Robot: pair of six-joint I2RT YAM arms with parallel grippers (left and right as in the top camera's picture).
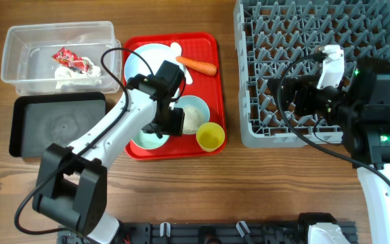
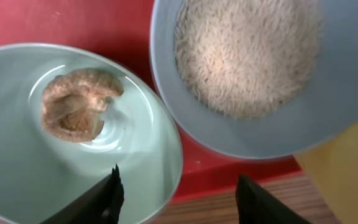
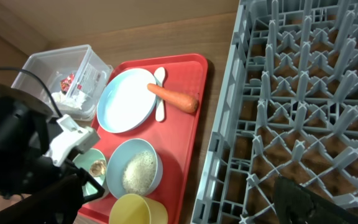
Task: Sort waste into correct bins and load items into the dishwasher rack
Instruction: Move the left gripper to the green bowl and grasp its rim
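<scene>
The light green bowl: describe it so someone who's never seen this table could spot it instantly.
Find the flat red tray in the middle of the table, left of the grey rack. The light green bowl sits at its near left corner, partly under the left gripper. Unlike the pale blue bowl of white rice beside it, it holds one brown food lump.

Worktop [image 1: 249,196]: brown wood, with the grain running left to right. Red tray [image 1: 208,46]: flat, rectangular, with rounded corners and a low raised rim. It lies square on the worktop, left of centre, long sides running front to back. Black strip [image 1: 181,234] with pale clips along the worktop's near edge; nature cannot be told.
</scene>
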